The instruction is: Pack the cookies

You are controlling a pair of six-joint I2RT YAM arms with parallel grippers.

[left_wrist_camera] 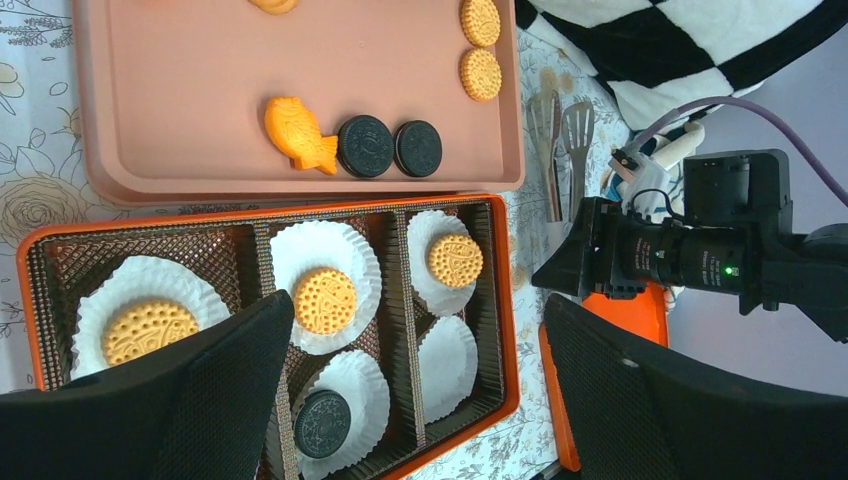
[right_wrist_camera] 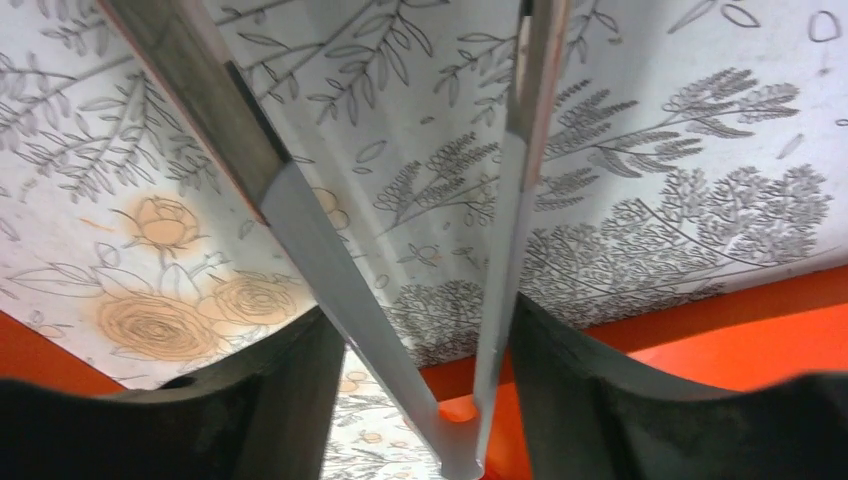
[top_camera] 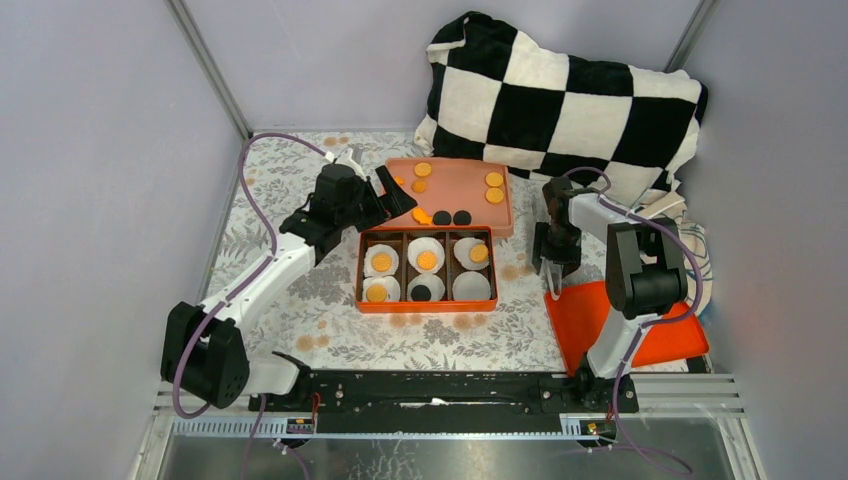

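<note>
Left gripper (left_wrist_camera: 416, 300) shows in the lower corners of its wrist view: jaws wide apart, empty, hovering above box (left_wrist_camera: 30, 262). Cookies (left_wrist_camera: 325, 300) sit in five cups of the box. One liner (left_wrist_camera: 445, 365) is bare, and more cookies lie loose on tray (left_wrist_camera: 200, 100). Right gripper (right_wrist_camera: 425, 310) straddles tongs (right_wrist_camera: 330, 270); clamped or loose, cannot tell. Risks, as judged:
- Tongs slip or twist if the grip is slack.
- Tongs' tips snag a light liner and drag it out.
- Left jaws clip the box rim on descent.
</note>
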